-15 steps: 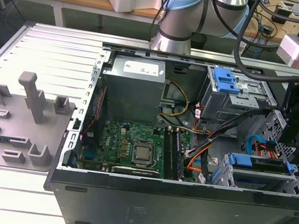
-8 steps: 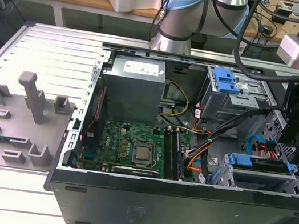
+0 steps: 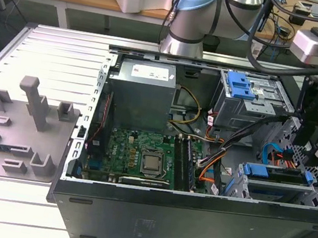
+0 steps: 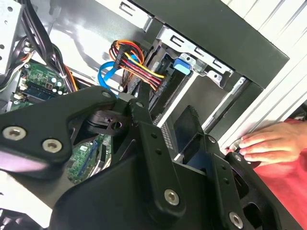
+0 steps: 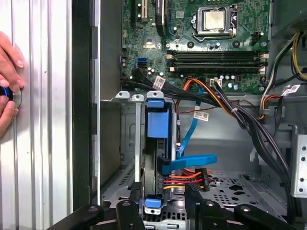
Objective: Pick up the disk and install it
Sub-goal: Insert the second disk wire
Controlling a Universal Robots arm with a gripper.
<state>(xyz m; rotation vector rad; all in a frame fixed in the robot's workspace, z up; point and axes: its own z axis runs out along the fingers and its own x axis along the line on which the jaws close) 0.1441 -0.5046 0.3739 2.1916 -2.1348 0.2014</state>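
While the jaws stand spread, the gripper [image 5: 160, 213] hangs low over the drive slot with nothing pinched. Between its fingers, in the first wrist view, sits the disk [image 5: 157, 125], on edge in the metal cage [image 5: 125, 143] at the front corner of the computer case [image 3: 190, 223]; it looks seated. A blue cable [image 5: 192, 163] and coloured power wires [image 5: 184, 178] run at its plug end. Beyond lies the motherboard [image 5: 201, 48]. A person's hand [image 5: 7, 72] rests on the ribbed table [image 5: 43, 143] outside the case.

I judge the disk stiff, fairly heavy, and shock-sensitive. Best held across its flat sides at the blue bracket, away from the plugs.
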